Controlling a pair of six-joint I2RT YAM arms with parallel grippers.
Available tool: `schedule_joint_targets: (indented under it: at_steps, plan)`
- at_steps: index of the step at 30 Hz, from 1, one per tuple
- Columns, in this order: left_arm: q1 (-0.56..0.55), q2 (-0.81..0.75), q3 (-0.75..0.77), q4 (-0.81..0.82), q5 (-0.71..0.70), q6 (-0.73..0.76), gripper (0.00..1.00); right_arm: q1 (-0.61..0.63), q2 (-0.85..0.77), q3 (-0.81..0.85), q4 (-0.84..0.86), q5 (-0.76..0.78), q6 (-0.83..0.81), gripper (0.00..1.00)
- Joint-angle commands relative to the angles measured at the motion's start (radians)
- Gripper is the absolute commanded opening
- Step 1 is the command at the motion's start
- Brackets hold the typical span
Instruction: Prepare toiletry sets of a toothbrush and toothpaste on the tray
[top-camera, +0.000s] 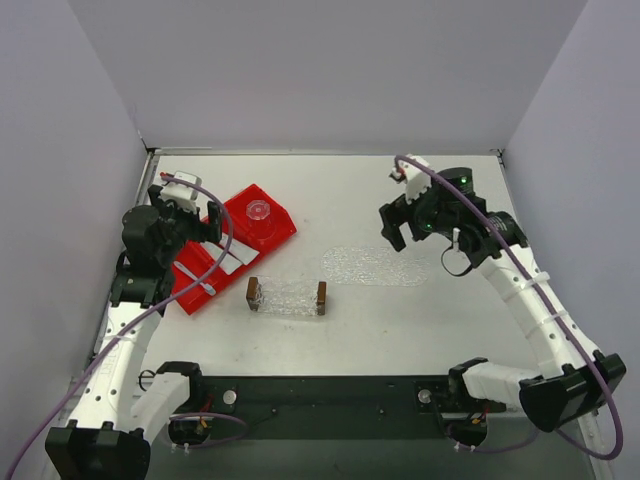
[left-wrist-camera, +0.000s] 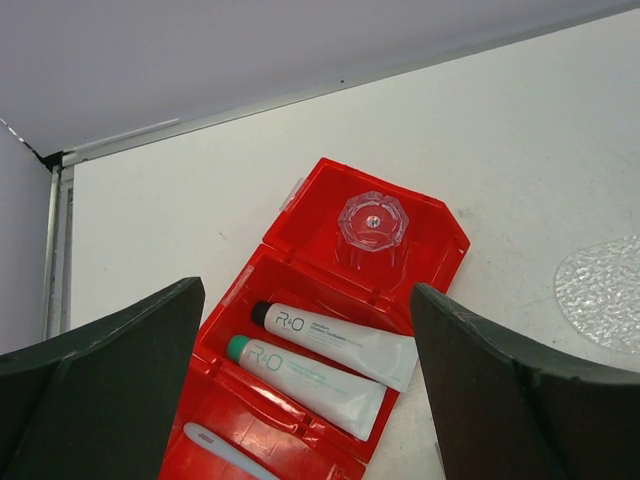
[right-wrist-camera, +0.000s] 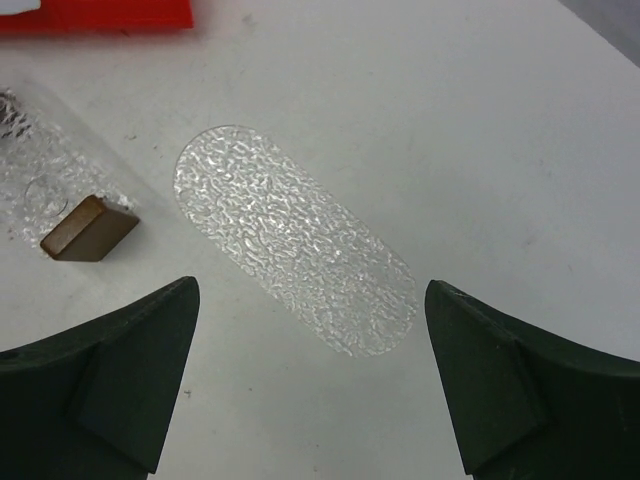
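You are holding the left gripper (left-wrist-camera: 306, 300) wide open over the red bin (left-wrist-camera: 430, 235): 2 toothpaste tubes (left-wrist-camera: 335, 345) are lying side by side between its fingers, the toothbrush (left-wrist-camera: 220, 448) is showing nearer, and the tray (left-wrist-camera: 600, 290) is peeking beyond the right finger.

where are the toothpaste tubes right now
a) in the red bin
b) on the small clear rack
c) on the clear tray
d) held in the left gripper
a: both toothpaste tubes lie side by side in one compartment of the red bin, and the tray has nothing on it.
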Motion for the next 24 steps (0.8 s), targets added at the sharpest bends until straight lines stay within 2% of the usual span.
schedule_joint_targets:
  at_steps: [1,5,10,17,24]
  plan:
    - [0.007,0.008,0.081,-0.069,0.014,0.045,0.95,0.162,0.1,0.099,-0.17,0.045,-0.136,0.87]
    - [0.008,0.026,0.102,-0.115,0.014,0.048,0.95,0.337,0.223,0.15,-0.254,0.116,-0.208,0.76]
    - [0.014,0.057,0.15,-0.21,-0.064,0.048,0.95,0.504,0.315,0.162,-0.279,0.124,-0.248,0.71]
    - [0.056,0.04,0.134,-0.26,-0.08,0.042,0.95,0.653,0.475,0.226,-0.276,0.125,-0.255,0.63]
    - [0.14,0.042,0.122,-0.272,-0.038,0.016,0.95,0.721,0.599,0.308,-0.273,0.13,-0.264,0.54]
